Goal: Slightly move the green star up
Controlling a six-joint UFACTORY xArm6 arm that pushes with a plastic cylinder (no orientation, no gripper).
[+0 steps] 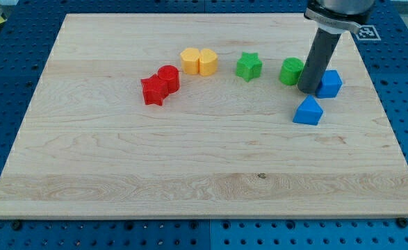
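Nearest the camera lay the bare front of the wooden tabletop (190, 187), its blocks all gathered toward the view's top. Closest of those was a blue wedge (308, 111) at the view's right, with a second blue block (329, 84) just above and right of it. I carry no claw, so nothing of mine could open, close or grip; my rod ended in my tip (308, 90), which stood between a green block (291, 71) on its left and that second blue block on its right, touching or nearly touching both. Well left of my tip sat the green star (249, 66), alone and apart from its neighbours. Farther left were two yellow blocks (199, 61) pressed together, then a red pair (160, 85), also touching.
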